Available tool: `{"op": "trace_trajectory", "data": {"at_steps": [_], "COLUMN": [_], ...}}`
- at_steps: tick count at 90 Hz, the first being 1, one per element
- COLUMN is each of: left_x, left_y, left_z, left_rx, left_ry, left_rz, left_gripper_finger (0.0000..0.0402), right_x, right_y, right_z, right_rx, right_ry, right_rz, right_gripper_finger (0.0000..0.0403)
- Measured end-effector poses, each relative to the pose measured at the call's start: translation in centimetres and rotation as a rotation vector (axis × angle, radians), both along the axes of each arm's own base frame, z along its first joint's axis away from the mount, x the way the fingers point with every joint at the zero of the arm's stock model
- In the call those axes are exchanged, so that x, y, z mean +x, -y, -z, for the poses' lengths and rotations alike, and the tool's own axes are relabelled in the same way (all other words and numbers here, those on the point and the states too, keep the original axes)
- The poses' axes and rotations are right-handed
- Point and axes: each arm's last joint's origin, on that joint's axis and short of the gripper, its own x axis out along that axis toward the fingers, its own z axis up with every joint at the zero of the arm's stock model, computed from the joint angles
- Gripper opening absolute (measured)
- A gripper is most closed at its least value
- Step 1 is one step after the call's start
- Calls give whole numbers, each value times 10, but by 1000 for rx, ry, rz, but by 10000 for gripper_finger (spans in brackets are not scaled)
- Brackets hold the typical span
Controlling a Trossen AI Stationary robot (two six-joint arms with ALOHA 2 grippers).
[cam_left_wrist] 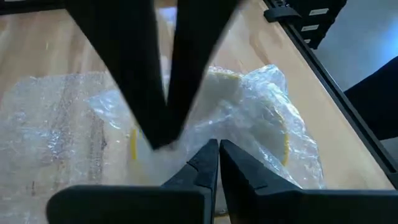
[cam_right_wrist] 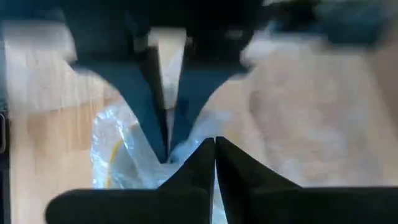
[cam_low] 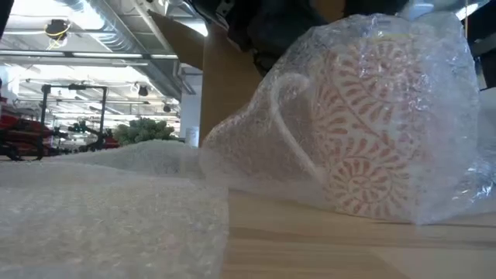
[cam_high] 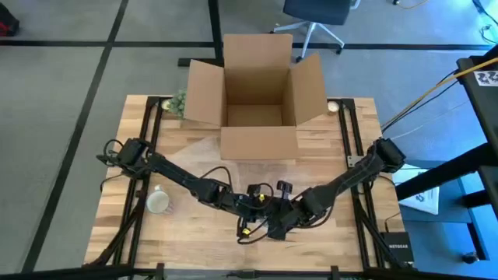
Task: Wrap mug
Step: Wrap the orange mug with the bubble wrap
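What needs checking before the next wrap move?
1. Left gripper shut on wrap: ok.
2. Right gripper shut on wrap, meeting the left one: ok.
3. Patterned mug under wrap, upright: ok.
4. Mug fully covered all round: cannot tell, far side hidden.
5. Box flaps open: ok.
6. White mug apart from both grippers: ok.

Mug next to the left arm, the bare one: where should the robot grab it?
Probably by the rim, coming straight down from above. The mug stands upright with its open mouth facing up, so one finger could slip inside and one outside. Its handle cannot be made out.
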Motion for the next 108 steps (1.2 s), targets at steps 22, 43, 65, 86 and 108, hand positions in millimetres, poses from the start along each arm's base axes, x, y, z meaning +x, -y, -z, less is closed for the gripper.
{"op": "trace_trajectory", "data": {"at_steps": [22,43,65,86,108], "left_x": [1,2,0,0,1], "left_y": [-1,-5,-6,-5,-5], "left_z": [-4,-6,-4,-4,-4], "left_rx": [6,7,16,16,12], "left_ry": [31,25,4,5,17], "left_rz": [-3,-15,-17,-16,-18], "left_gripper_finger": [0,0,0,0,0], "right_x": [0,0,-4,-25,-20], "right_y": [-3,-4,-7,-6,-9], "right_z": [31,26,-13,-40,-35], "right_rx": [36,20,28,36,35], "right_ry": [-19,-19,7,16,40], "right_rz": [27,4,-25,-30,-22], "right_gripper_finger": [0,0,0,0,0]}}
